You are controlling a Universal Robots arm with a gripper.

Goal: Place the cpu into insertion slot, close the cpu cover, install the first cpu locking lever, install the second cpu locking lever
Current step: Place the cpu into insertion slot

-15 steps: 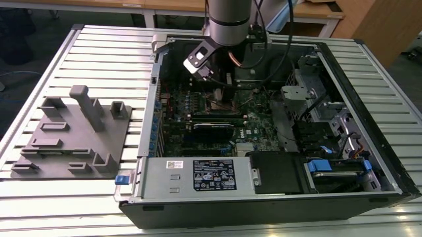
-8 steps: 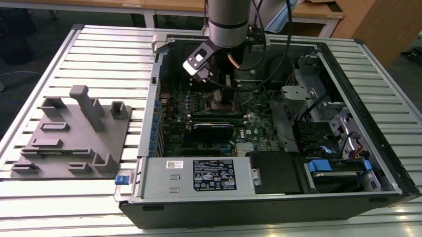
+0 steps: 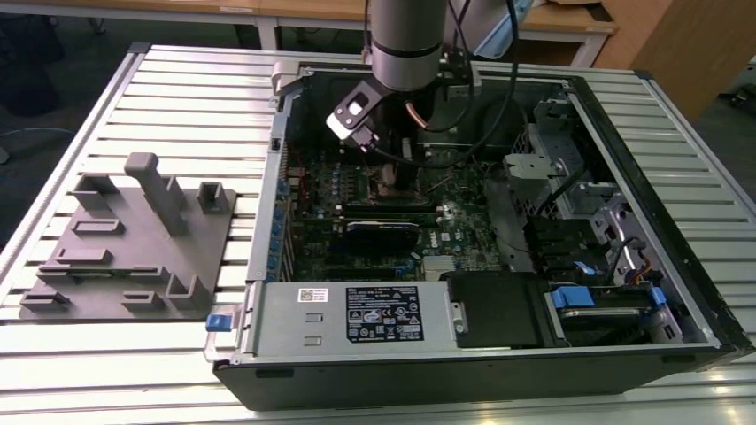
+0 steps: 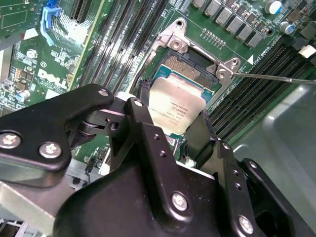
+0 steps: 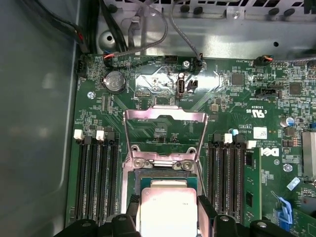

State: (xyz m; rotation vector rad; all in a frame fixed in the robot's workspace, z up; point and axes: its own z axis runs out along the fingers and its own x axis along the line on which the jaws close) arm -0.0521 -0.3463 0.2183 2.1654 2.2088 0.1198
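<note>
My gripper (image 3: pixel 396 168) reaches down into the open computer case (image 3: pixel 661 212) over the motherboard. In both wrist views its two black fingers (image 4: pixel 140 106) flank the cpu (image 4: pixel 175 106), a flat silver-grey square, and are shut on its edges. The cpu (image 5: pixel 167 210) hangs slightly tilted just above the insertion slot (image 4: pixel 186 66), whose contact field shows beyond the chip's far edge. The cpu cover (image 5: pixel 164 116), a silvery frame with a square window, stands swung open behind the slot (image 5: pixel 163 177). A thin wire locking lever (image 4: pixel 276 77) sticks out beside the socket.
Long black memory slots (image 5: pixel 96 177) run on both sides of the socket. A black expansion card (image 3: pixel 384 228) and the power supply (image 3: pixel 354 314) lie nearer the case front. A grey fixture plate (image 3: pixel 130 239) sits on the slatted table at the exterior view's left.
</note>
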